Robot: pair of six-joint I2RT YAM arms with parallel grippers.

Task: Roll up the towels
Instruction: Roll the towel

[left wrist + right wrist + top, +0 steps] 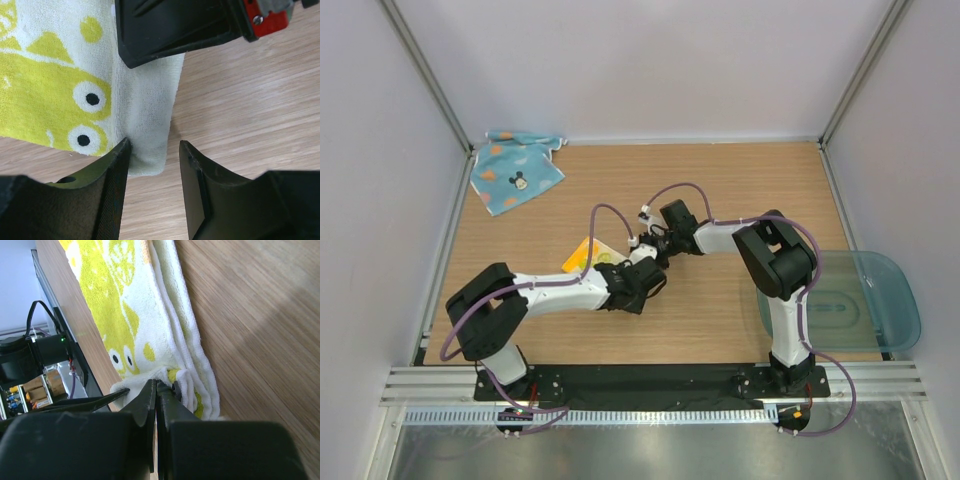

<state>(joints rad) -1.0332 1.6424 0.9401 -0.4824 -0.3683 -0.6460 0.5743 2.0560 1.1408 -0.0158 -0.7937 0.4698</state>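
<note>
The yellow towel (586,254) with green cartoon print lies folded at the table's middle, mostly hidden under both arms in the top view. My right gripper (157,387) is shut, pinching the near edge of the yellow towel (140,315). My left gripper (152,150) is open and low over the table. The folded corner of the yellow towel (145,115) sits between its fingers, with the left finger (117,170) against the cloth. The right gripper's black body (175,25) hangs just above that corner. The light blue towel (515,172) with the mouse face lies spread out at the far left corner.
A clear bluish plastic tub (880,300) hangs over the table's right edge beside the right arm's base. White walls with metal posts close the table on three sides. Bare wood (250,100) lies to the right of the yellow towel.
</note>
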